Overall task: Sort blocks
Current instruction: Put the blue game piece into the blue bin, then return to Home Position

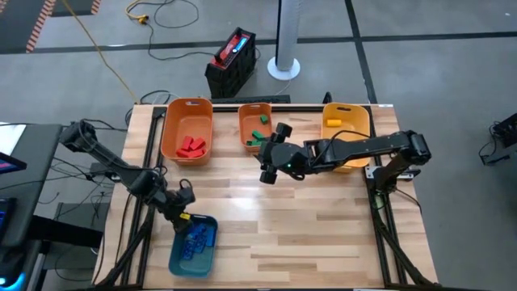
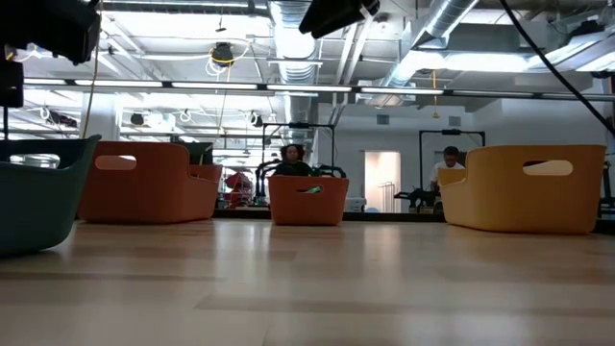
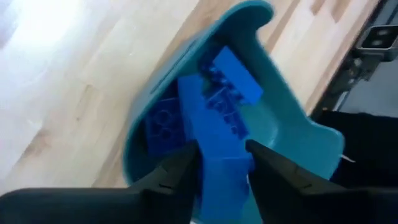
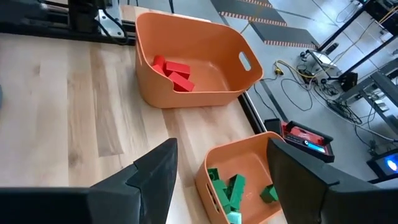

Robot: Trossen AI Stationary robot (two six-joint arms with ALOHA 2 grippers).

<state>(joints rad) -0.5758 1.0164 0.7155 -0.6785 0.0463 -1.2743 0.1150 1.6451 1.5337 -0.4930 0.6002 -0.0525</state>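
Note:
My left gripper [image 1: 184, 212] hangs over the teal bin [image 1: 194, 242] at the table's near left, opening around a long blue block [image 3: 217, 143]. Several more blue blocks [image 3: 230, 87] lie in that bin. My right gripper [image 1: 273, 155] is open and empty, above the table just near of the small orange bin [image 1: 256, 129]. That bin holds green blocks [image 4: 230, 186]. The larger orange bin [image 1: 187, 129] holds red blocks [image 4: 174, 71]. The yellow bin [image 1: 346, 121] holds a yellow block [image 1: 333, 122]. My left gripper has the long blue block between its two fingers [image 3: 180, 168], which sit on its two long sides at the end nearest the gripper [image 3: 224, 180]. The block runs along the fingers and points out past them, over the teal bin. Whether its far end rests on the other blocks, I cannot tell.
The three far bins stand in a row along the table's far edge; in the low view they show as orange [image 2: 149, 183], small orange [image 2: 307, 200] and yellow [image 2: 524, 187]. Bare wood [image 1: 307, 226] lies across the middle and near right. People show in the room beyond.

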